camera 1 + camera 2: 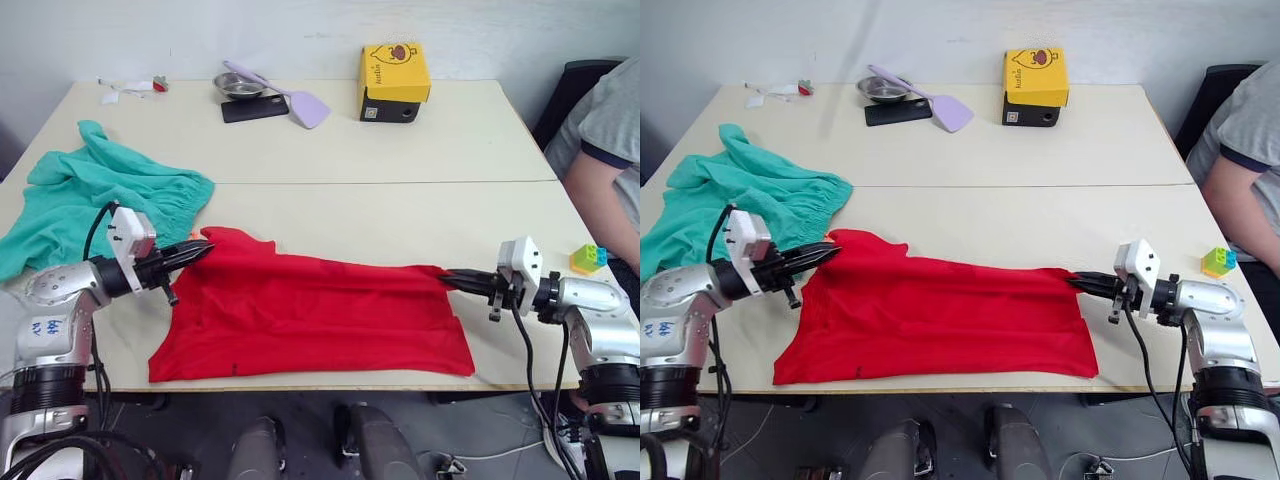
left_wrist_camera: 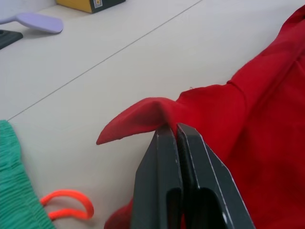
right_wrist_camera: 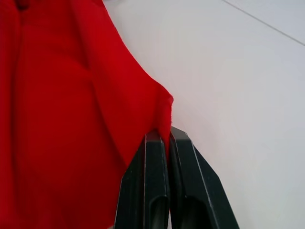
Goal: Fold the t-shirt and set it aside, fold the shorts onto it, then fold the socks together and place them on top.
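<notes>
T-shirt [image 1: 310, 315], spread along the table's [image 1: 420, 210] near edge, is pinched at opposite ends by the left gripper [image 1: 200, 250] and right gripper [image 1: 452, 281], both clamped on cloth, presumably for folding.

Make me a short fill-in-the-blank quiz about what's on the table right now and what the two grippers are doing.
1. Both the left gripper and the right gripper are pinching the ____ t-shirt.
2. The shorts lie on the robot's ____ side of the table.
3. The box at the far edge is ____.

Missing words: red; left; yellow
</notes>
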Controlling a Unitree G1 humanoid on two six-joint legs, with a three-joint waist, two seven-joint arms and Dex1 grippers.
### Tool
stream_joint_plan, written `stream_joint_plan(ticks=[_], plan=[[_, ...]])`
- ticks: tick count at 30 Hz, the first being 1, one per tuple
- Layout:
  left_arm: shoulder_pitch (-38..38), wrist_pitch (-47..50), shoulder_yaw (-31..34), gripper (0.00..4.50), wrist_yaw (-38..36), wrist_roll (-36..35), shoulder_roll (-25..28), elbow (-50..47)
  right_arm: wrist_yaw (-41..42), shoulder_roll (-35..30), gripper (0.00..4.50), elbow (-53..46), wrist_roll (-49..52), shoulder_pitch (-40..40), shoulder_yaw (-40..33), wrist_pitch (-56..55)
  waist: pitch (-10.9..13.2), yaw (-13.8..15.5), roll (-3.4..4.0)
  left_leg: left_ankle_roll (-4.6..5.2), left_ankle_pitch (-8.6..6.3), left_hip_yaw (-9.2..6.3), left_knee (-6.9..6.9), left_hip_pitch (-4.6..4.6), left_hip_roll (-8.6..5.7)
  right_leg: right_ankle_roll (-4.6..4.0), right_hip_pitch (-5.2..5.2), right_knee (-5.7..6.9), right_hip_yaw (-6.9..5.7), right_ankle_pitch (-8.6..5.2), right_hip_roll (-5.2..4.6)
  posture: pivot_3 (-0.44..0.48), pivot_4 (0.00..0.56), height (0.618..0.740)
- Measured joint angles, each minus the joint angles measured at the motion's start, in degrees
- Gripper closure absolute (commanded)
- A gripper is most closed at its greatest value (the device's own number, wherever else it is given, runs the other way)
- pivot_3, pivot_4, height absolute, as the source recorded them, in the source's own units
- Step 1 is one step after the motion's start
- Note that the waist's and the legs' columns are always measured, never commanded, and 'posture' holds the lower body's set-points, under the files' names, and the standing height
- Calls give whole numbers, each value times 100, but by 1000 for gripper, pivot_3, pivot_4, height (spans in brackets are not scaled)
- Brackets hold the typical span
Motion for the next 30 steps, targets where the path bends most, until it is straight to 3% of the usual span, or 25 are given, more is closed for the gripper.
stream_joint_plan(ticks=[10, 14, 19, 24, 25, 30], plan=[[602, 47, -52, 4474, 22, -6, 34, -378, -31, 1, 4500, -12, 11, 194, 51, -103, 0, 7, 0, 15, -12, -1, 0, 3, 0, 0, 3, -2, 1, 0, -1, 0, 150, 740], [805, 418, -48, 3575, 156, -59, 67, -553, 53, -10, 3529, -192, 169, 341, 51, 267, 0, 13, 0, 34, -22, -2, 0, 2, 1, 0, 3, -3, 1, 0, -2, 0, 150, 740], [941, 1169, 256, 1969, 162, -499, 417, -832, 163, -322, 1810, -606, 360, 536, -17, 502, 1, 15, 1, 36, -24, -5, -1, 2, 2, -1, 3, -4, 0, -1, -3, 0, 150, 740], [540, 3002, 447, 378, 209, -1258, 919, -829, 333, -607, 42, -1132, 679, 532, -108, 1057, 2, 22, 3, 37, -24, -8, 1, 3, 1, -2, 4, -3, -2, -1, -4, 0, 150, 740], [244, 3620, 369, 30, 324, -1401, 1042, -747, 344, -618, 0, -1198, 727, 444, -109, 1182, 5, 25, -1, 38, -23, -10, 4, 1, 0, -1, 4, -1, -5, -1, -3, 0, 150, 740], [-770, 5682, -134, 30, 805, -1546, 1524, -520, 333, -619, 0, -1574, 864, 96, -97, 1507, 6, 27, -3, 23, -24, -11, -2, 2, -4, 2, 5, -5, -3, -7, -4, 0, 150, 740]])
